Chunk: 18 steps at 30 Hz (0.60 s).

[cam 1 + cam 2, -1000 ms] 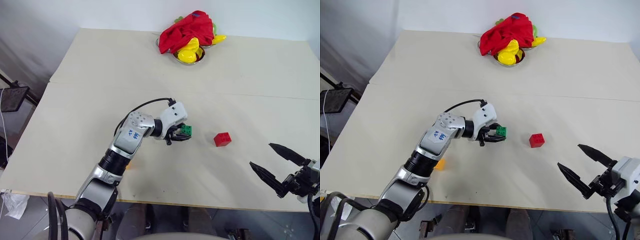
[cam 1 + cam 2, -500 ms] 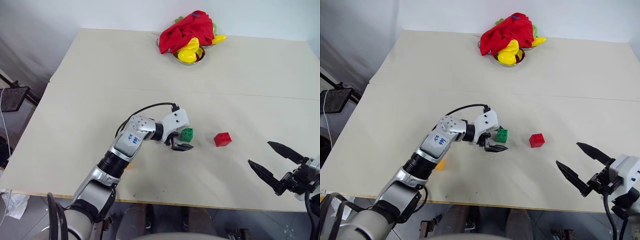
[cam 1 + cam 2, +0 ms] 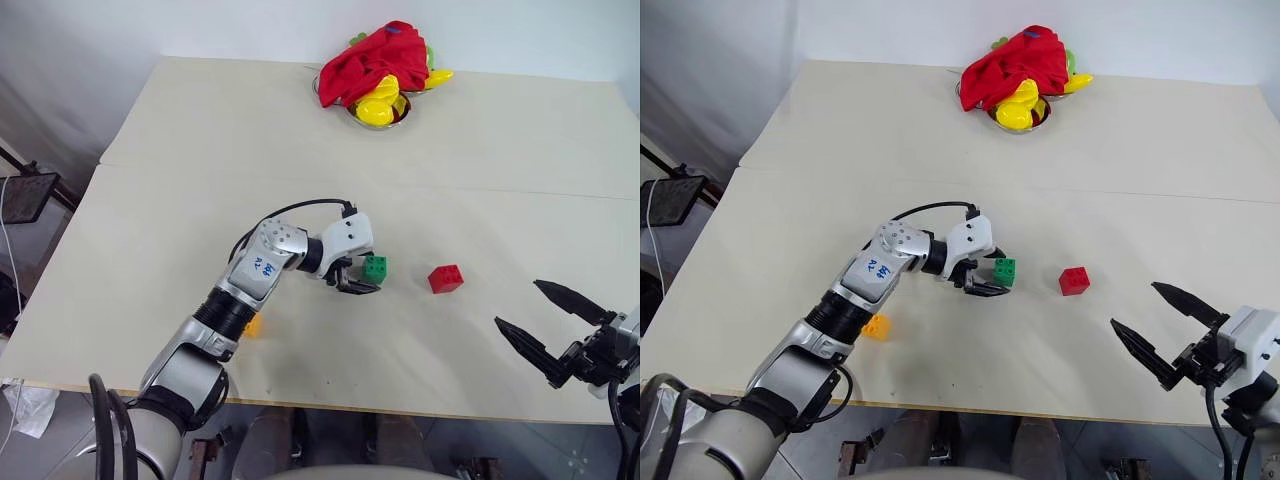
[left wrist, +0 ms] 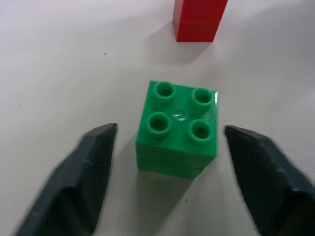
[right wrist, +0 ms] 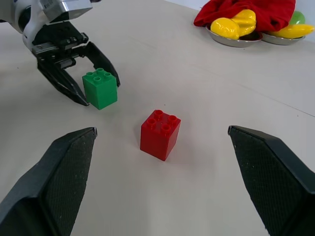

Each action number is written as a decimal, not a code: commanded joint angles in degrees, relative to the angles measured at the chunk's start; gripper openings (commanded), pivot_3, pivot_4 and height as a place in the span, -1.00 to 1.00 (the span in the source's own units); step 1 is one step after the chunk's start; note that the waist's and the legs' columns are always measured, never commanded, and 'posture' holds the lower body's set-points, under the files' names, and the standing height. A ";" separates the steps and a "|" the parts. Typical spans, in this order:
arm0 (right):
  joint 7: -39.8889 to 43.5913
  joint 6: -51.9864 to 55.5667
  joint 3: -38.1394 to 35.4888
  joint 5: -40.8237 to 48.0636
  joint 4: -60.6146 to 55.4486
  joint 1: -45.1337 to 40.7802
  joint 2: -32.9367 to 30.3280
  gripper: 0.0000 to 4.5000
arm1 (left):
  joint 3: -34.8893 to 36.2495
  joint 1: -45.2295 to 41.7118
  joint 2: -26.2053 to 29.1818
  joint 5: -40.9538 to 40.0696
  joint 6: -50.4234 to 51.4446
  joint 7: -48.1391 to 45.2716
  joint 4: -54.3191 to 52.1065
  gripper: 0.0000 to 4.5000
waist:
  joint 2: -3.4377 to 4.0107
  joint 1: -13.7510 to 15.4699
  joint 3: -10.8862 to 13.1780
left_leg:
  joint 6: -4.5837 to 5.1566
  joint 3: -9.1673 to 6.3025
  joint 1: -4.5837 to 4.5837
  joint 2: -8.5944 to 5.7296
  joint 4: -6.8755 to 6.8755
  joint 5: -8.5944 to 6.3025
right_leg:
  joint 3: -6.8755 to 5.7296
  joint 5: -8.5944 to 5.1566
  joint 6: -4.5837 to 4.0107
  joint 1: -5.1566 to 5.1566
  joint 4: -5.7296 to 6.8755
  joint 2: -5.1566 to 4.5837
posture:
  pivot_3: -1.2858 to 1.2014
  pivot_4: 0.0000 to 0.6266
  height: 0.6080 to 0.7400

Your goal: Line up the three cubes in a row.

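Here my left gripper [image 4: 167,142] stands open astride the green cube [image 4: 177,129], seemingly light, rigid, slick plastic, best pinched on flat sides.

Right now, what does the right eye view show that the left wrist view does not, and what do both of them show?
Right eye view: the orange cube beside the left forearm, the right tool open above the table's near edge, and a red cloth over yellow items in metal dishes. Left wrist view: the green cube's four studs, with gaps between it and both fingers. Both: green cube, red cube beyond it, left tool open around the green one.
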 commanded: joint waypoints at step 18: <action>6.68 -1.95 -5.62 0.83 1.57 7.15 -1.31 1.00 | -2.23 -1.49 -3.43 0.04 -0.43 -1.41 -0.87 -0.33 | 0.00 0.13 0.00 | 0.00 0.02 0.01 0.00 0.01 0.00 | 0.03 0.00 0.00 0.00 0.00 0.00 | 0.03 -0.52 1.00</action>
